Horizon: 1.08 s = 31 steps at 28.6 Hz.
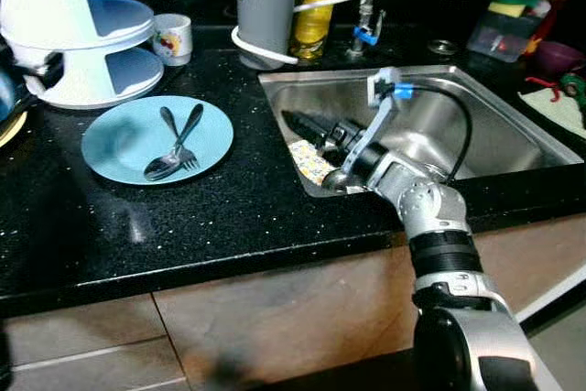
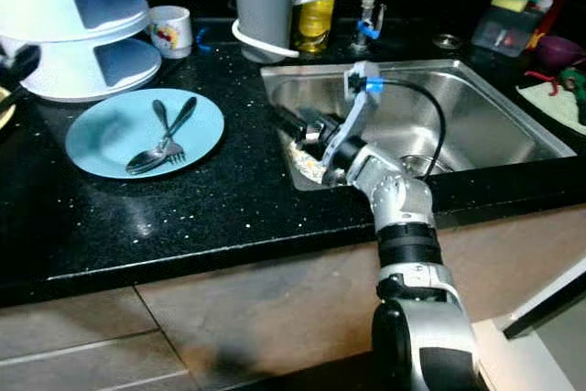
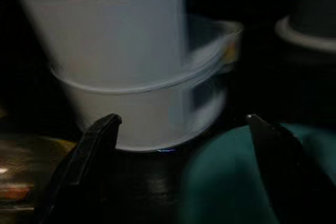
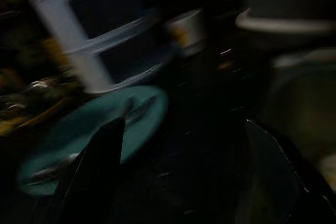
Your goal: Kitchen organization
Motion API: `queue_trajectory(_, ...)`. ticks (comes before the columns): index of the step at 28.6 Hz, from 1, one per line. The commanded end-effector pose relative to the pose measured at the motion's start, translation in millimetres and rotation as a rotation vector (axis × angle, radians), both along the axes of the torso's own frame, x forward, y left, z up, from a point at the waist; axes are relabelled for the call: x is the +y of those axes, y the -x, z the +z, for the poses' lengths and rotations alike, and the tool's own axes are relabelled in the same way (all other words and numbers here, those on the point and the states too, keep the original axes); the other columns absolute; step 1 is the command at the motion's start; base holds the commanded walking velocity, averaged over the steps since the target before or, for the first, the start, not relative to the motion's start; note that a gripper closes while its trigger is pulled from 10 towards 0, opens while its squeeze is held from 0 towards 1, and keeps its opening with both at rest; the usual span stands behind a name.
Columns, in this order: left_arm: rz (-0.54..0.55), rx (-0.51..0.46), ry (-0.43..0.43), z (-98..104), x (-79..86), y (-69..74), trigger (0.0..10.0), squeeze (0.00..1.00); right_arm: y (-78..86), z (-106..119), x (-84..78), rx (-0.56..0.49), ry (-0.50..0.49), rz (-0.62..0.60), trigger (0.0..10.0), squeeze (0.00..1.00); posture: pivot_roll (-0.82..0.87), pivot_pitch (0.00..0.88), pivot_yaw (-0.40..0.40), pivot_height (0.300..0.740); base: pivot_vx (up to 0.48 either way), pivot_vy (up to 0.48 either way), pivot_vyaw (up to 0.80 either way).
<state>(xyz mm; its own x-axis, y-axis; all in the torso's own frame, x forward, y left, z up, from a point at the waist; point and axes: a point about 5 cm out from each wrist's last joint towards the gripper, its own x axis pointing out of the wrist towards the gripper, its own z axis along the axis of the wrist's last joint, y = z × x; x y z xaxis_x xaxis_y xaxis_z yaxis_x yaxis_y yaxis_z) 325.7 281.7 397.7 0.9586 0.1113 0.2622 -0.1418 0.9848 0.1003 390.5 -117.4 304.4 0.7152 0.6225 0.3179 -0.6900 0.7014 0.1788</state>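
While held above sink (image 1: 513,139): right gripper (image 1: 302,125), jaws parted, empty.
Left gripper (image 3: 181,145): jaws spread, empty.
Blue plate (image 1: 124,139): likely rigid, breakable; take by rim.
Spoon (image 1: 179,144), fork (image 1: 176,146): likely light, slippery; pinch handles.

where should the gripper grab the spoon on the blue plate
Grip the metal spoon by its dark handle end, coming straight down from above: it lies flat, crossed with the metal fork on the round blue plate, and the handle tips splay apart.
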Motion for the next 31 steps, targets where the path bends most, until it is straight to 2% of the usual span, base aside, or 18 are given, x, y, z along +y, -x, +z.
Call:
queue_trajectory(1,-0.016,0.073,0.077,-14.2,-5.7,-11.4,10.0,0.0,1.1,-3.1,-1.9,-0.023,0.038,-0.05,10.0,0.0,0.07,0.183,-0.042,0.74,0.0,0.0,0.0)
queue_trajectory(3,-0.051,0.155,0.18,-33.2,-29.0,-34.8,10.0,0.0,3.2,-4.4,-4.4,-0.033,0.032,-0.078,10.0,0.0,0.06,0.185,-0.038,0.74,0.0,0.0,0.0)
queue_trajectory(5,-0.056,0.223,0.233,-50.5,-45.7,-51.9,10.0,0.0,4.9,-4.4,-6.2,-0.043,0.022,-0.096,10.0,0.0,0.06,0.188,-0.031,0.74,0.0,0.0,0.0)
queue_trajectory(6,-0.056,0.223,0.233,-50.5,-45.7,-51.9,10.0,0.0,4.9,-4.4,-6.2,-0.043,0.022,-0.096,10.0,0.0,0.06,0.188,-0.031,0.74,0.0,0.0,0.0)
queue_trajectory(9,-0.107,0.371,0.292,-72.7,-67.2,-69.7,10.0,0.0,13.7,5.4,-3.6,-0.106,0.046,-0.076,10.0,0.0,0.05,0.195,-0.012,0.74,0.0,0.0,0.0)
queue_trajectory(13,-0.124,0.421,0.258,-78.9,-76.6,-75.2,10.0,0.0,21.3,11.4,-1.1,-0.142,0.079,-0.036,10.0,0.0,0.04,0.201,0.008,0.74,0.0,0.0,0.0)
queue_trajectory(17,-0.139,0.465,0.261,-82.4,-81.0,-77.9,10.0,0.0,24.4,12.4,-4.1,-0.152,0.1,-0.035,10.0,0.0,0.03,0.202,0.017,0.74,0.0,0.0,0.0)
queue_trajectory(23,-0.121,0.488,0.241,-85.3,-76.7,-81.3,10.0,0.0,24.5,14.1,-7.8,-0.135,0.09,-0.03,10.0,0.0,0.04,0.202,0.018,0.74,0.0,0.0,0.0)
queue_trajectory(24,-0.106,0.488,0.214,-85.1,-73.3,-81.6,2.1,0.0,24.4,14.8,-8.4,-0.131,0.081,-0.03,10.0,0.0,0.04,0.2,0.017,0.74,0.0,0.0,0.0)
queue_trajectory(26,-0.097,0.487,0.2,-84.7,-71.6,-81.8,2.1,0.0,24.5,15.0,-8.5,-0.13,0.081,-0.03,10.0,0.0,0.04,0.2,0.017,0.74,0.0,0.0,0.0)
queue_trajectory(27,-0.092,0.483,0.188,-84.0,-69.6,-81.7,0.0,0.0,24.4,15.0,-8.7,-0.129,0.082,-0.03,10.0,0.0,0.04,0.2,0.017,0.74,0.0,0.0,0.0)
queue_trajectory(29,-0.079,0.473,0.173,-82.1,-65.7,-81.4,0.0,0.0,24.2,15.0,-8.9,-0.129,0.084,-0.031,10.0,0.0,0.04,0.197,0.015,0.74,0.0,0.0,0.0)
queue_trajectory(30,-0.074,0.47,0.162,-81.3,-64.2,-81.4,6.8,0.0,24.1,15.0,-8.9,-0.129,0.085,-0.031,10.0,0.0,0.04,0.196,0.014,0.74,0.0,0.0,0.0)
queue_trajectory(31,-0.072,0.466,0.155,-80.4,-63.1,-81.6,10.0,0.0,24.0,15.2,-9.0,-0.128,0.086,-0.032,10.0,0.0,0.04,0.191,0.013,0.74,0.0,0.0,0.0)
